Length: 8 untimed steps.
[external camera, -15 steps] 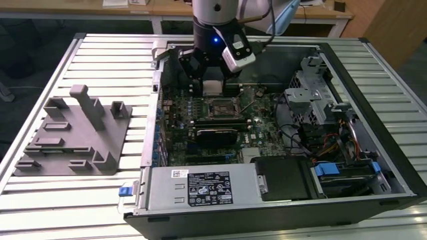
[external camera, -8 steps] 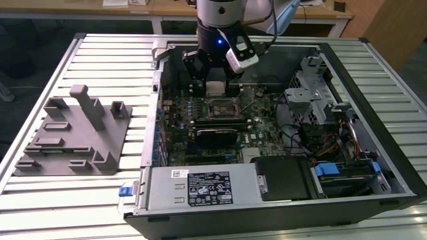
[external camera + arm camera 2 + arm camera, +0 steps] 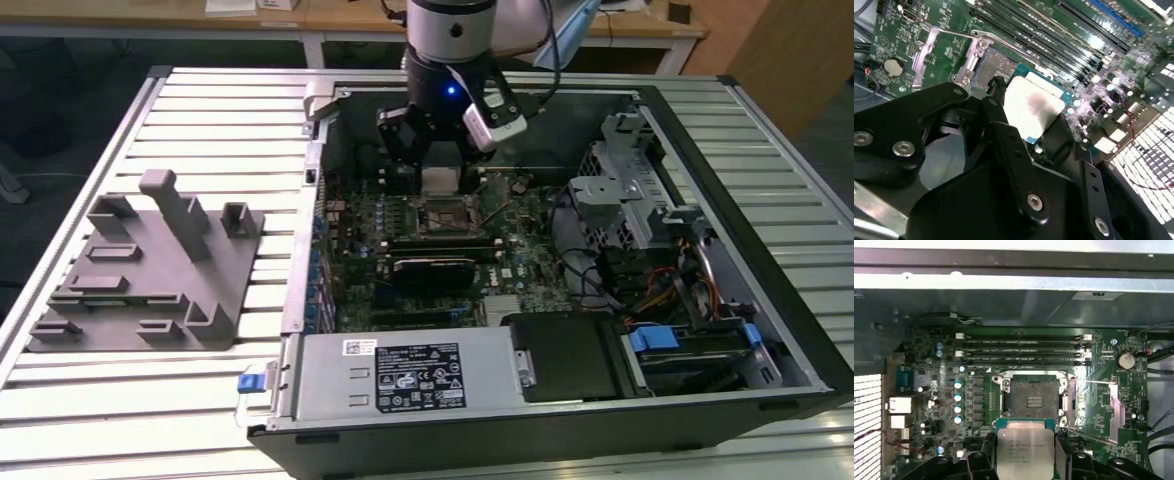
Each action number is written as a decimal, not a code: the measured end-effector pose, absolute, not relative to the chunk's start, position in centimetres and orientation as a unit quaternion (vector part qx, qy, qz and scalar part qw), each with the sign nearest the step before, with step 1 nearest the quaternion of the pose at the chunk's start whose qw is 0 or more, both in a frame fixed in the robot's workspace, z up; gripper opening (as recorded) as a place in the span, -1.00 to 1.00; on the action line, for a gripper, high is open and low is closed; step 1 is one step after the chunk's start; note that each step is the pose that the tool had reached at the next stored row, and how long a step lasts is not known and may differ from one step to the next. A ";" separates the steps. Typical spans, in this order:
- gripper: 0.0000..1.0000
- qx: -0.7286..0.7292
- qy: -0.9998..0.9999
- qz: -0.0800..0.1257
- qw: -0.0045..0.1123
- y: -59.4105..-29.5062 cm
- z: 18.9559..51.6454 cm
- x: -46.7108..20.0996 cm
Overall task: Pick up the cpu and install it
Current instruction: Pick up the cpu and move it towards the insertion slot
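The small, flat, square cpu point(image 3: 1025, 452), with its silvery metal top and green rim, is gripped by the black two-fingered gripper point(image 3: 1025, 462), whose fingers are closed on two opposite edges of it. It is held clear of the green motherboard point(image 3: 944, 390) inside the open dark computer case point(image 3: 754, 250), just short of the dark square socket point(image 3: 1034, 399), whose metal frame stands open. It is not seated. The chip is judged light, stiff and thin, with a smooth lid that may slip and a delicate underside, so the edges are best gripped. Being square, it has no long axis. Its metal top is turned away from the board and appears roughly parallel to it.
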State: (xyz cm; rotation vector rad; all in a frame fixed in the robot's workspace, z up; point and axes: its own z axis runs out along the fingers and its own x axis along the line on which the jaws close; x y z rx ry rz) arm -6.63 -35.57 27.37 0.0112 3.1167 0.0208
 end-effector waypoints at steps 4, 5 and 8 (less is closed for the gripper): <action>0.09 0.003 1.000 0.004 0.012 -35.2 26.8 -6.0; 0.09 0.003 1.000 0.003 0.012 -35.1 26.7 -5.9; 0.09 0.003 1.000 0.002 0.013 -34.8 26.3 -5.5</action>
